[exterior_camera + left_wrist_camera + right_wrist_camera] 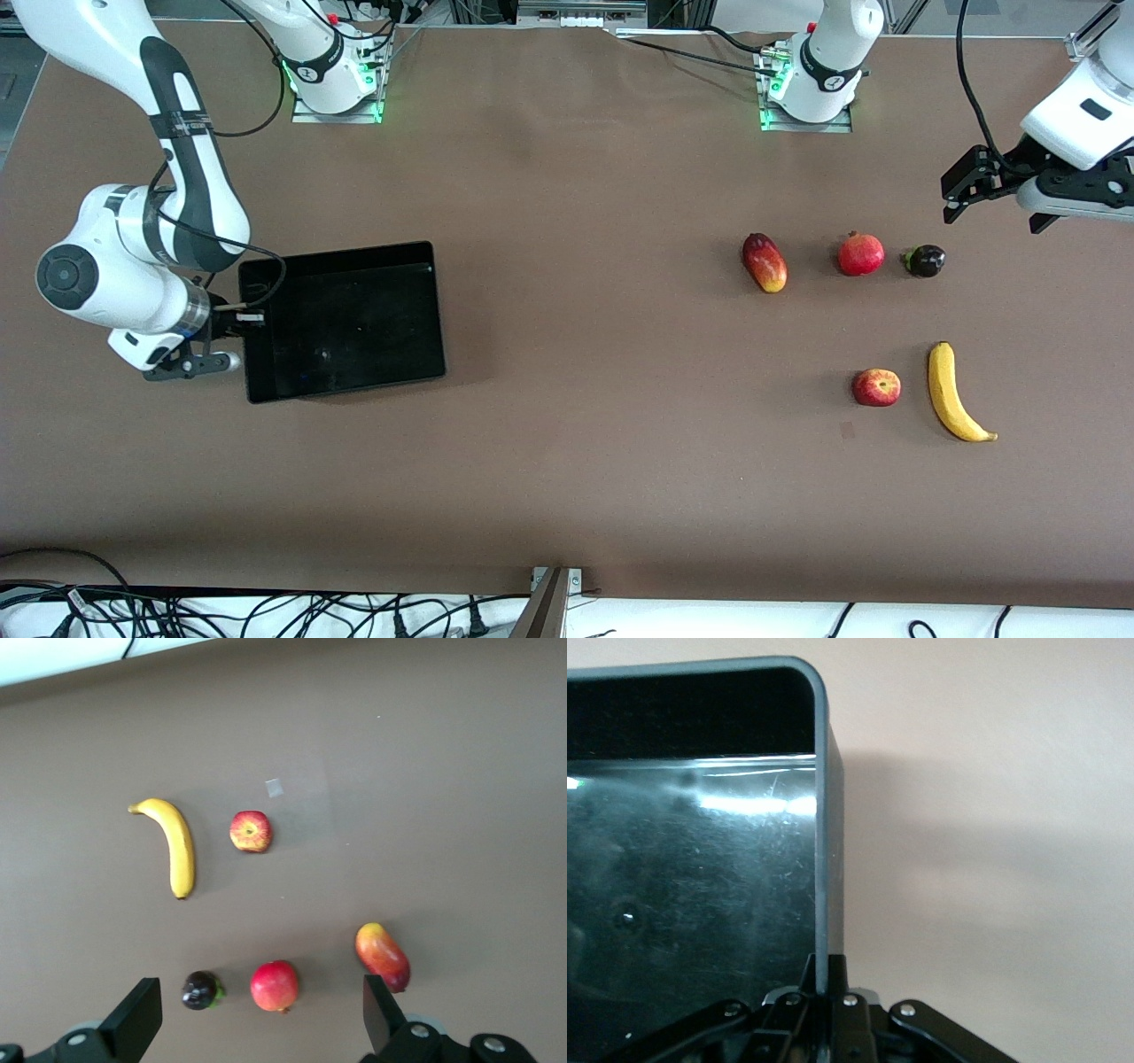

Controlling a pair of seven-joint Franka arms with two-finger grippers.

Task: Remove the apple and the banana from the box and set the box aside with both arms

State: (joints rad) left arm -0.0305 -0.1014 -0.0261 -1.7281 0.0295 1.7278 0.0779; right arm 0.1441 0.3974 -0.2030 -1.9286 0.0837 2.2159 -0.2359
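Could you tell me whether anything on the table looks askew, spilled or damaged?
Nothing stands out. The glossy black plastic tray is held up off the table, slightly skewed, its wall pinched by the shut right gripper. The yellow banana and red apple lie intact; the open left gripper hangs above.

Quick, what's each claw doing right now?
Left gripper: open, holding nothing, up over the table near the fruit.
Right gripper: shut on the wall of the black tray.
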